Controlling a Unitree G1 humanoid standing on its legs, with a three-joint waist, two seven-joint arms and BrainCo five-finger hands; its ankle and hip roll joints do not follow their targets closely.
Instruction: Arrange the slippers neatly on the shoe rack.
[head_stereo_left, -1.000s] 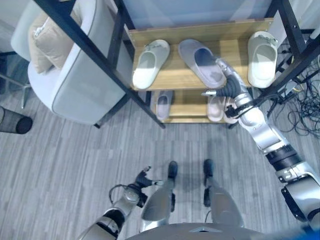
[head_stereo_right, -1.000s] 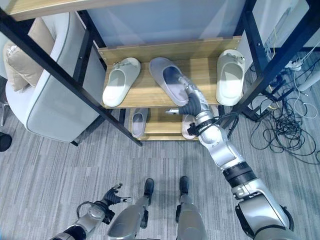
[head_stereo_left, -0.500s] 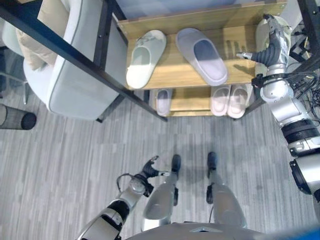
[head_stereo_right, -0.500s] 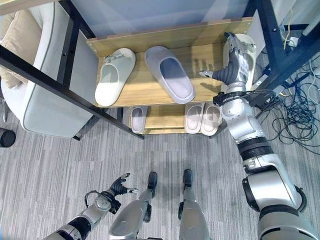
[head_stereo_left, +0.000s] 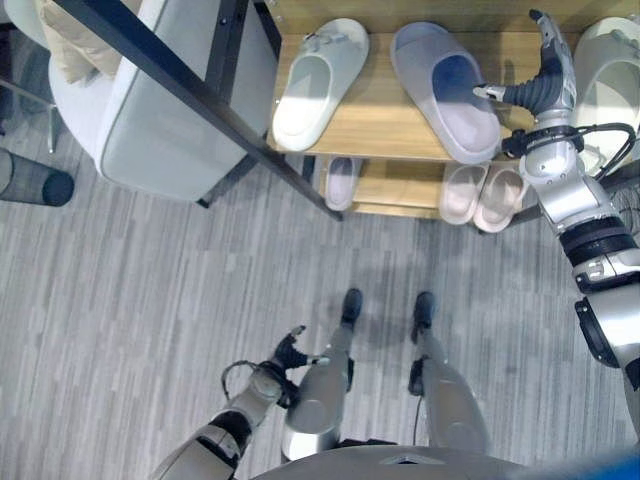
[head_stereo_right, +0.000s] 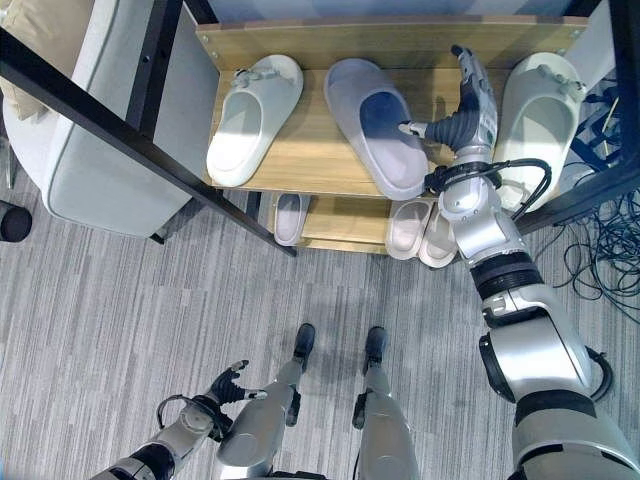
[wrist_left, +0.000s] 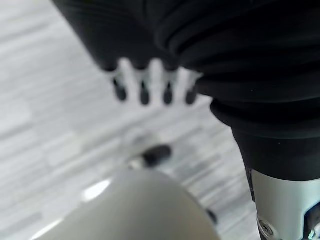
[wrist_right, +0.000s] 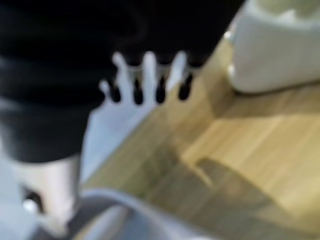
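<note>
The right hand is over the upper shelf with fingers straight, holding nothing, between the grey slipper and a white slipper. Another white slipper lies at left. The left hand hangs low, fingers relaxed.

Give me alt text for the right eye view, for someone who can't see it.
The right hand is raised, fingers straight, over the top shelf between a grey slipper and a white slipper. Another white slipper lies further left, more slippers sit on the shelf below, and the left hand hangs low over the floor.
</note>
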